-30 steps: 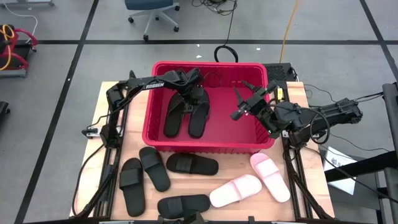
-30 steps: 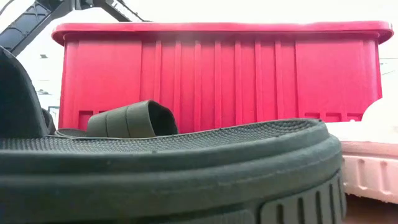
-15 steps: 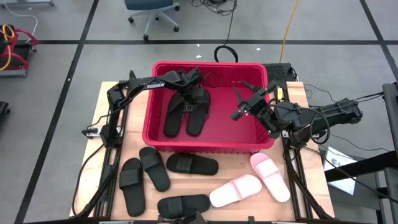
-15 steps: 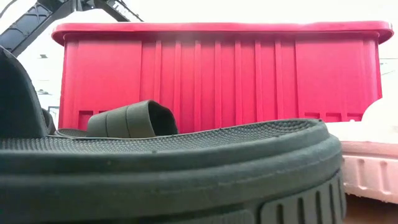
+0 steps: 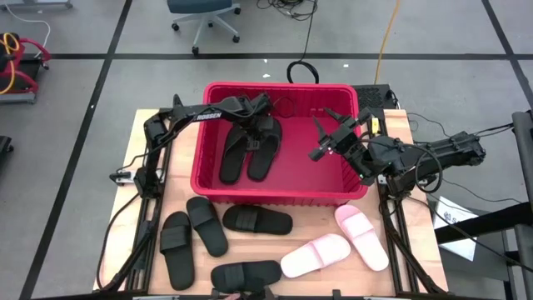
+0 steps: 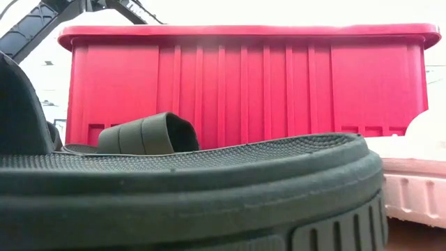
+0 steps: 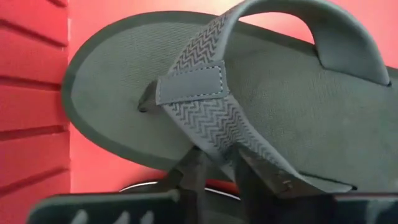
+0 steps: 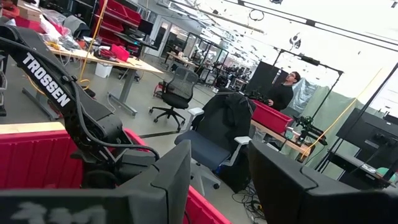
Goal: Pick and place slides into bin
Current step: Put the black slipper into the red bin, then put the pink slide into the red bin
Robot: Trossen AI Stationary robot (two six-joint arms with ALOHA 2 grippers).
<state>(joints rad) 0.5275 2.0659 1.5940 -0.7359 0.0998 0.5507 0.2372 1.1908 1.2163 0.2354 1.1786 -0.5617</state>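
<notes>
My left claw (image 5: 263, 127) hangs inside the ribbed red plastic bin (image 5: 275, 198), fingers apparently parted around the strap of the matte black slip-on sandal (image 7: 249, 118) directly under it. It looks light and flexible; that strap's the handhold. Right claw (image 5: 321, 143) waits open alongside.

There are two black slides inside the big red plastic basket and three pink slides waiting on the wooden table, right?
Not quite. The big red plastic basket does hold two black slides, but only two pale pink slides lie on the wooden table, not three. The high view shows this; four more black slides lie on the table beside them.
</notes>
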